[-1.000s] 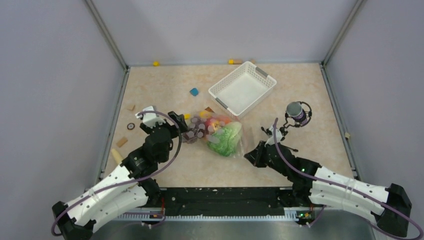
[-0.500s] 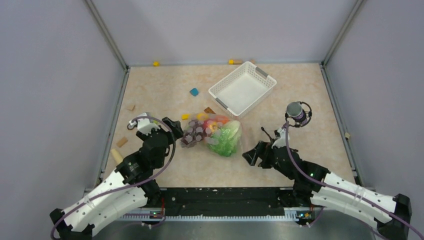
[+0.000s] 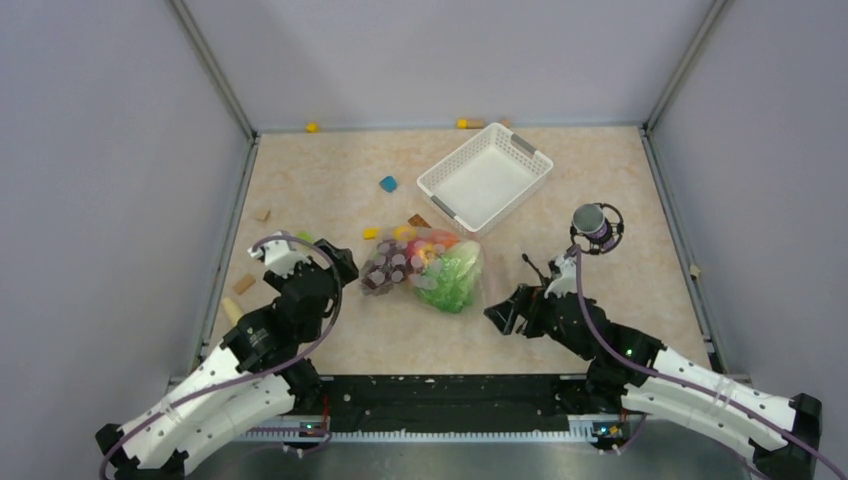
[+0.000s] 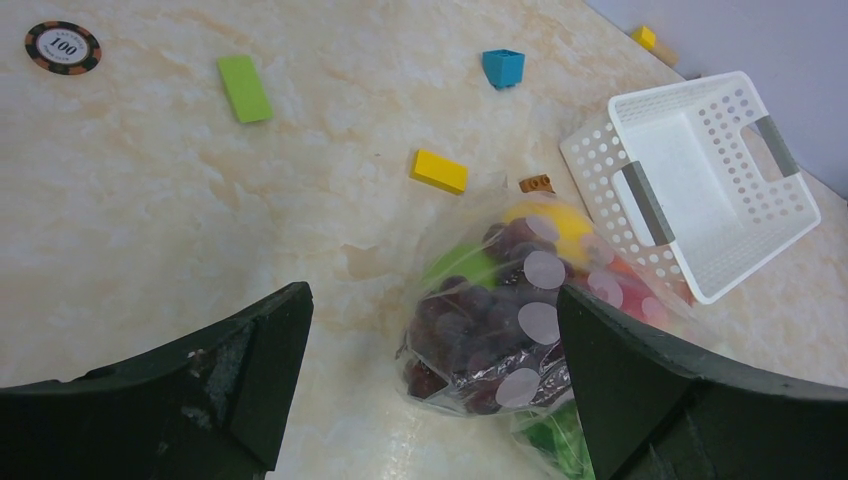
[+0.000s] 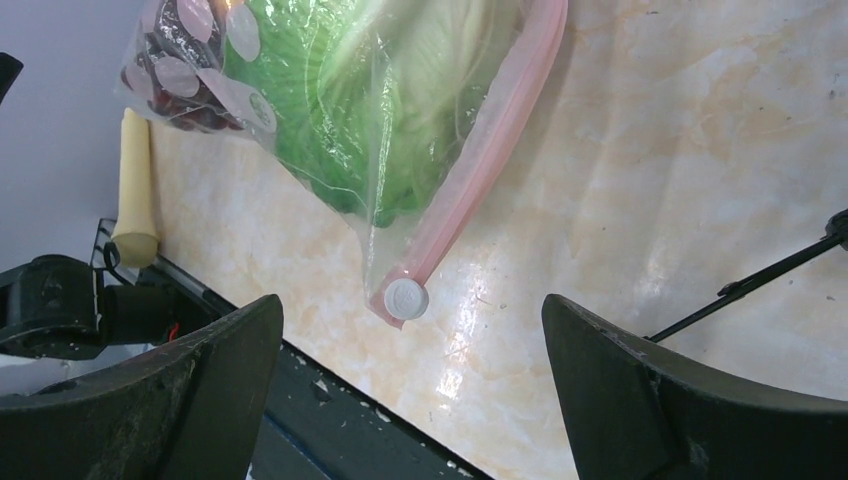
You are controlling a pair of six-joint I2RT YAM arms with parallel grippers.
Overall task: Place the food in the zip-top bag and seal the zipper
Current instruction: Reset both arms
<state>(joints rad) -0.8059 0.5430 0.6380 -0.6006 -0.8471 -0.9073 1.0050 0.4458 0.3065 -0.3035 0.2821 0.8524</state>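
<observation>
At the near edge of the counter (image 3: pixel 330 340) both arms reach toward the middle. The left tool (image 3: pixel 340 268) stands wide and holds nothing. The right tool (image 3: pixel 503 308) is also spread wide, with nothing between its fingers.

Between the two tools lies the clear, crinkly zip-top bag (image 3: pixel 430 265), flat on the counter with the toy food inside. A leafy green lettuce (image 5: pixel 400 100) fills the near right part. A dark purple grape bunch (image 4: pixel 470 330) sits at the left end behind white round dots on the plastic. Farther in are a yellow lemon (image 4: pixel 555 222), a green lime (image 4: pixel 455 265) and a red piece of fruit (image 4: pixel 630 295).

The thin pinkish zipper strip (image 5: pixel 490 150) runs along the bag's right edge, on the side facing the right tool. Its small white round slider (image 5: pixel 405 297) is at the near end. In the right wrist view that slider lies on the counter in line with the gap between the fingers, which are clear of the bag. Whether the strip is pressed shut along its whole length cannot be told.

The grape end of the bag lies just ahead of the left tool, apart from it.

Beyond the bag stands a white slotted plastic basket (image 3: pixel 485 175) with grey handles, its near corner right by the bag's far end. A yellow block (image 4: pixel 440 171) and a blue block (image 4: pixel 503 66) lie to the left of the basket. A flat green block (image 4: pixel 244 88) and a round poker chip (image 4: pixel 62 47) lie farther left.
</observation>
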